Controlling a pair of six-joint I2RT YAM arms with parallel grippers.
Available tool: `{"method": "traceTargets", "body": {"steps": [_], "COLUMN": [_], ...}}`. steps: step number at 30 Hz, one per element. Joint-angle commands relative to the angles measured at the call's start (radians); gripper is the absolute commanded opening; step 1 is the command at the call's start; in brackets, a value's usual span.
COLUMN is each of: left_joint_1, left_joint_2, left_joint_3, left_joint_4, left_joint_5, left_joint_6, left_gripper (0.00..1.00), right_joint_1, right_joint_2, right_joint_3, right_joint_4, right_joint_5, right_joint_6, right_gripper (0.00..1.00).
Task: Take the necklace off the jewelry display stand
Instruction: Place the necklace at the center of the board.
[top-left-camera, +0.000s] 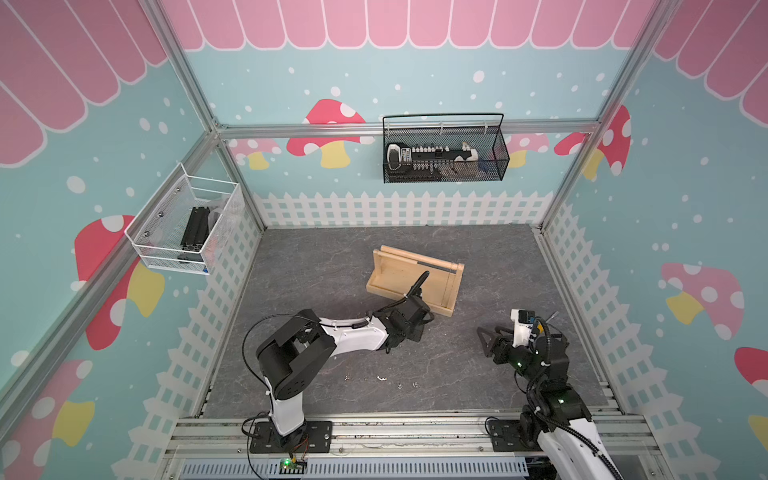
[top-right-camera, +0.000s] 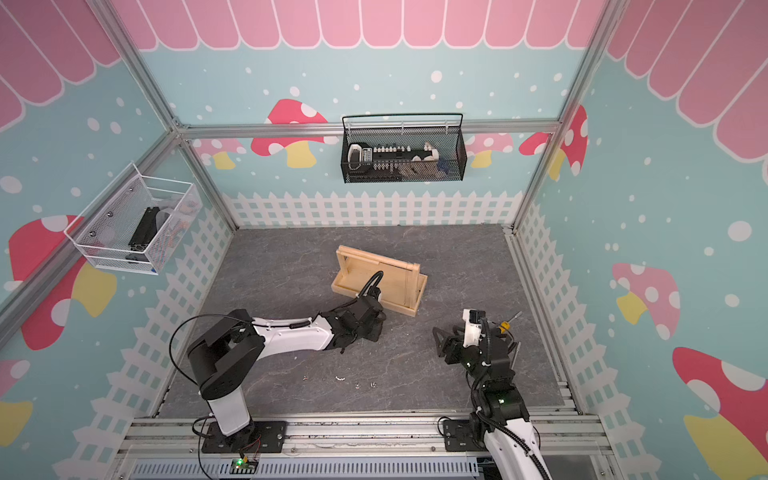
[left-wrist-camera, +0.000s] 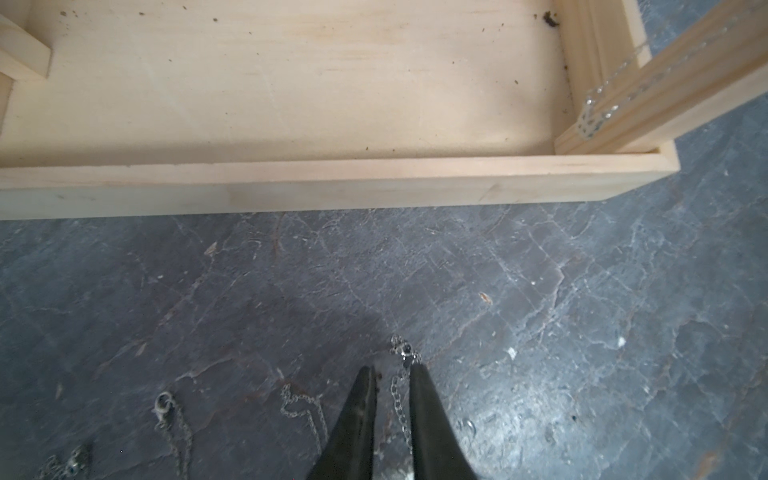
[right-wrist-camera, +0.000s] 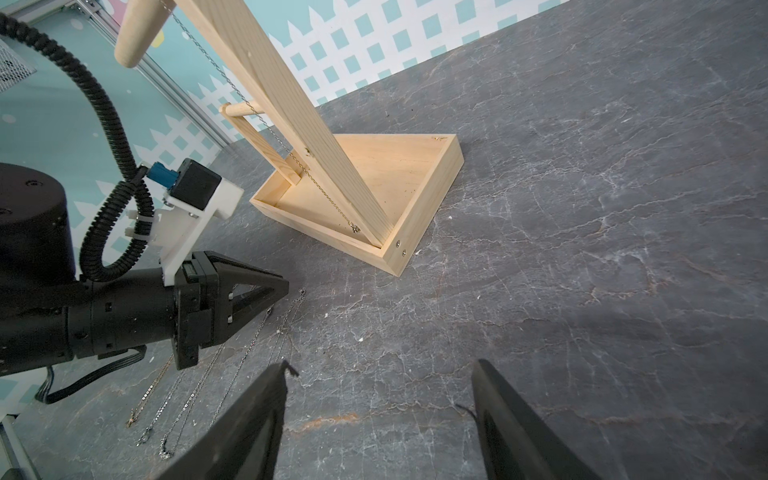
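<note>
Left jaws sit low on the surface (left-wrist-camera: 540, 332) beside the stand (top-left-camera: 399, 274), slightly apart, with a loose necklace (left-wrist-camera: 404, 351) lying between them. It seems best to open wider and rise straight up, so neither tip drags the chain. A second necklace (right-wrist-camera: 266, 124) hangs on the stand by an end board. Right jaws gape wide, empty, well clear.

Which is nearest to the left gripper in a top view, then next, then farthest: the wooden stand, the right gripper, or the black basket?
From the left gripper, in a top view:
1. The wooden stand, right in front of it.
2. The right gripper, off to its right.
3. The black basket, up on the back wall.
</note>
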Motion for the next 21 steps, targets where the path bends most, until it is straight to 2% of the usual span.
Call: {"method": "traceTargets", "body": {"steps": [1, 6, 12, 21], "left_joint_1": [0.005, 0.004, -0.002, -0.001], "left_joint_2": [-0.006, -0.085, -0.211, -0.193], "left_joint_3": [0.004, -0.023, -0.039, 0.089], "left_joint_4": [0.008, 0.032, 0.213, 0.264], "left_joint_5": [-0.021, 0.0, 0.174, 0.146], "left_joint_6": [-0.018, -0.024, 0.055, 0.13], "left_gripper": [0.18, 0.14, 0.14, 0.14], "right_joint_1": [0.008, 0.007, 0.007, 0.009], "right_joint_2": [-0.004, -0.005, -0.002, -0.009], "right_joint_3": [-0.007, -0.006, -0.007, -0.006], "right_joint_4": [0.024, 0.025, 0.025, 0.019], "right_joint_5": [-0.002, -0.002, -0.005, 0.0], "right_joint_6": [0.007, 0.008, 0.008, 0.006], "right_gripper": [0.72, 0.72, 0.72, 0.72]}}
